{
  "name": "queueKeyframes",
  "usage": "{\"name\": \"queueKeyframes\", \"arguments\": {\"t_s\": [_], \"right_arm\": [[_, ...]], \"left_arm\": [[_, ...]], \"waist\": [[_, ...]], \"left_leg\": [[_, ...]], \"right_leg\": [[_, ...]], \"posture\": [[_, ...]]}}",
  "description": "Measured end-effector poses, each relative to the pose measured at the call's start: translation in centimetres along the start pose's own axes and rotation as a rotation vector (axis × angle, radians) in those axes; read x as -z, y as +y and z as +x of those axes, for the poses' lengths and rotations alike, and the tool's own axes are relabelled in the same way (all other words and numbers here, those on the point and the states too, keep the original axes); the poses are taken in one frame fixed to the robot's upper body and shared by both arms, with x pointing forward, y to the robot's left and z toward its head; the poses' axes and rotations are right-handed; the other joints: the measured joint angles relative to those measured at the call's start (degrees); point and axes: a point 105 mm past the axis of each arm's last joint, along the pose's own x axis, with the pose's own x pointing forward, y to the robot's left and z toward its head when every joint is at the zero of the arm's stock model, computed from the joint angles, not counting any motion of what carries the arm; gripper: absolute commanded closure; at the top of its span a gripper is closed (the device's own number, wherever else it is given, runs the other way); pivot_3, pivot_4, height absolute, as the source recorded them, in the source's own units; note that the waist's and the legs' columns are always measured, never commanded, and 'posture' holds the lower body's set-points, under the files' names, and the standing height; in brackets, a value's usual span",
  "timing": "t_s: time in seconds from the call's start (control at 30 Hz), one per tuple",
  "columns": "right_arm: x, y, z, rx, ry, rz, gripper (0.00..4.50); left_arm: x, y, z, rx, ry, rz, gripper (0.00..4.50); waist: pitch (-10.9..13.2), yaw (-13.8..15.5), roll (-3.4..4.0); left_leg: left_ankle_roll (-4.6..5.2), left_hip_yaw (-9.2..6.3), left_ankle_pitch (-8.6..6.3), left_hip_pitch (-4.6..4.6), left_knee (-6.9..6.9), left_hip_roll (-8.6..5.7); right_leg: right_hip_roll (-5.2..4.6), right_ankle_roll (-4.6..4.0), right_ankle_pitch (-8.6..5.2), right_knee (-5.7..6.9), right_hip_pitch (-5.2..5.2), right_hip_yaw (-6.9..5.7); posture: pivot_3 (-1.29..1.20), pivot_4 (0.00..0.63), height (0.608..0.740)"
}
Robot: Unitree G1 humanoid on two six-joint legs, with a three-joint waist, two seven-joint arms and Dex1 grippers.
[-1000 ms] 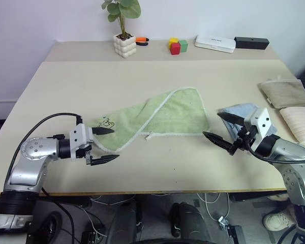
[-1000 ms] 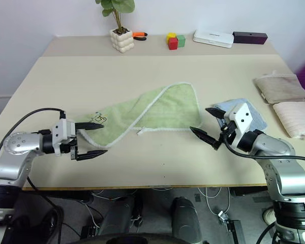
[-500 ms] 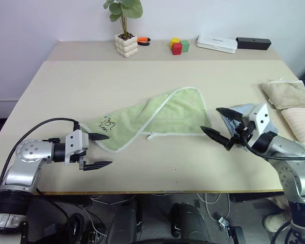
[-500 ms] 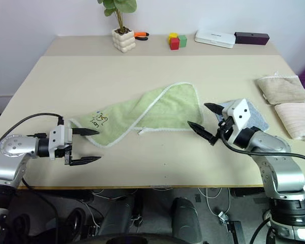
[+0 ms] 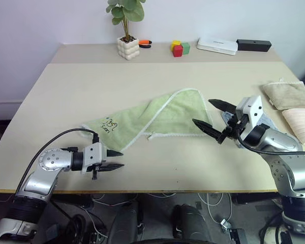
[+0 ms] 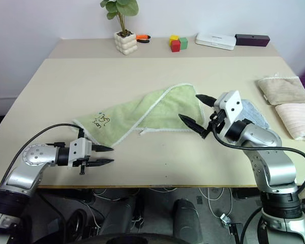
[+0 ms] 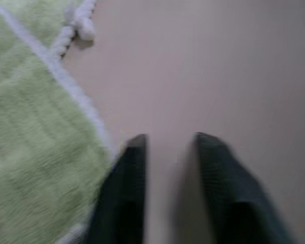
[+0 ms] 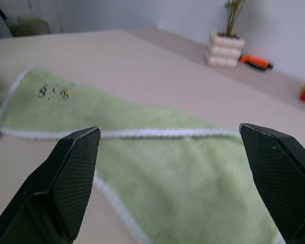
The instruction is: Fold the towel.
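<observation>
Reaching for the towel's two ends

The towel (image 5: 152, 119) lies crumpled mid-worktop (image 5: 91, 86). The left tool (image 5: 112, 159), nearly together and empty, should reopen and take the printed corner; the right tool (image 5: 209, 116), spread wide, should pinch the far edge.

A large rectangular beige table (image 5: 142, 86) stands against a plain white wall (image 5: 51, 20). A second beige surface (image 5: 91, 51) adjoins its far edge, flush with the wall. Beneath the near edge, loose cables (image 5: 213, 203) lie on a dark floor (image 5: 142, 218). Lighting is even and diffuse.
</observation>
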Motion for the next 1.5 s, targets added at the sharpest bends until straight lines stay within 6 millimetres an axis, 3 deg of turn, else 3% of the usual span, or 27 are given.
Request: {"name": "queueKeyframes", "arguments": {"t_s": [0.27,0.3,0.37,0.6,0.73,0.9,1.1,1.2,1.43,1.5], "right_arm": [[1.0,-0.3,1.0,0.004,-0.001,0.017,0.0],[1.0,-0.3,1.1,0.003,-0.004,0.017,0.0],[1.0,-0.2,1.2,0.001,-0.013,0.017,0.0],[1.5,0.5,1.8,-0.02,-0.013,0.032,0.0],[1.5,0.5,1.8,-0.019,-0.016,0.029,0.0],[1.6,0.5,1.8,-0.013,-0.014,0.031,0.0],[1.7,0.4,1.6,-0.002,-0.01,0.034,0.0],[1.7,0.4,1.6,0.0,-0.007,0.035,0.0],[1.7,0.2,1.5,0.013,-0.002,0.036,0.0],[1.7,0.1,1.5,0.018,-0.002,0.036,0.0]], "left_arm": [[0.3,1.1,-1.2,-0.098,0.018,-0.043,4.42],[0.4,1.2,-1.4,-0.114,0.016,-0.059,4.2],[0.1,1.3,-2.0,-0.132,-0.019,-0.147,3.6],[-1.4,1.4,-2.8,-0.127,-0.088,-0.229,0.21],[-1.8,1.3,-2.7,-0.124,-0.095,-0.193,0.09],[-1.1,2.7,-2.1,-0.198,-0.016,-0.091,0.09],[-0.7,2.8,-0.2,-0.188,0.01,-0.07,0.09],[-0.6,2.4,0.4,-0.168,0.009,-0.085,0.91],[-0.6,1.5,1.2,-0.125,0.011,-0.109,4.34],[-0.5,1.8,1.1,-0.138,0.014,-0.112,4.45]], "waist": [[0.0,-0.5,0.0],[0.0,-0.5,-0.01],[0.0,-0.5,-0.06],[0.1,-0.3,-0.1],[0.1,-0.3,-0.12],[0.1,-0.3,-0.13],[0.1,-0.2,-0.12],[0.1,-0.1,-0.1],[0.0,0.0,-0.07],[0.0,-0.2,-0.05]], "left_leg": [[0.12,0.12,0.07,-0.08,-0.08,0.07],[0.12,0.12,0.07,-0.1,-0.07,0.08],[0.12,0.12,0.07,-0.2,-0.05,0.1],[0.12,0.14,0.07,-0.33,0.0,0.04],[0.11,0.14,0.07,-0.34,-0.02,0.05],[0.11,0.16,0.07,-0.35,-0.01,0.0],[0.12,0.2,0.07,-0.34,-0.01,-0.01],[0.12,0.18,0.07,-0.31,0.02,0.01],[0.12,0.1,0.07,-0.23,0.03,0.0],[0.12,0.1,0.07,-0.22,0.02,0.02]], "right_leg": [[0.1,0.01,0.18,0.08,0.01,0.13],[0.11,0.02,0.19,0.08,-0.01,0.13],[0.13,0.02,0.19,0.08,-0.09,0.13],[0.13,0.02,0.19,0.05,-0.17,0.15],[0.14,0.0,0.18,0.05,-0.2,0.15],[0.14,0.02,0.19,0.05,-0.19,0.15],[0.15,0.04,0.21,0.06,-0.17,0.15],[0.14,0.02,0.2,0.03,-0.1,0.15],[0.07,-0.09,0.14,0.03,-0.04,0.15],[0.08,-0.1,0.14,0.03,-0.05,0.15]], "posture": [[0.0,0.15,0.74],[0.0,0.15,0.74],[0.0,0.15,0.74],[0.0,0.15,0.74],[0.0,0.15,0.74],[0.0,0.15,0.74],[0.0,0.15,0.74],[0.0,0.15,0.74],[0.0,0.15,0.74],[0.0,0.15,0.74]]}}
